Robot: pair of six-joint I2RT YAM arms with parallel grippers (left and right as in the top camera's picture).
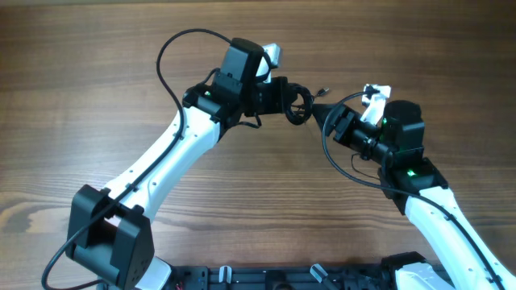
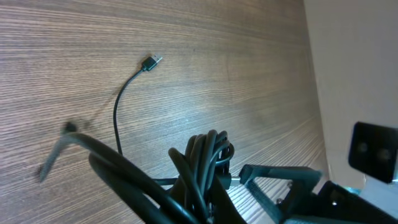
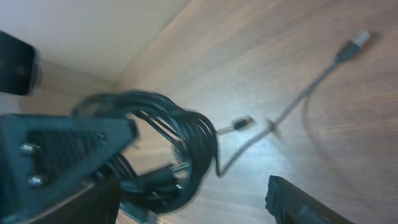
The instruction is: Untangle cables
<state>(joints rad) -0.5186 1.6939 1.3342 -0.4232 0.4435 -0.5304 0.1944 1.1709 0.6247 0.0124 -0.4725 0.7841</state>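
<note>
A small knotted bundle of thin black cables (image 1: 297, 105) hangs at the tip of my left gripper (image 1: 282, 97), which is shut on it. In the left wrist view the bundle (image 2: 202, 158) rises out of the jaws (image 2: 211, 205), and one loose cord runs over the table to a metal-tipped plug (image 2: 151, 62). My right gripper (image 1: 329, 119) is open just right of the bundle. In the right wrist view the bundle (image 3: 171, 140) lies between its spread fingers (image 3: 193, 196), near the left one, not gripped. Loose plug ends (image 3: 242, 123) (image 3: 353, 42) trail away.
The wooden table (image 1: 97, 72) lies under both arms. A thicker black wire (image 1: 165, 60) loops off the left arm, and another (image 1: 339, 161) off the right arm. A plug end (image 1: 322, 92) lies just behind the grippers. A pale wall (image 2: 354, 62) borders the table.
</note>
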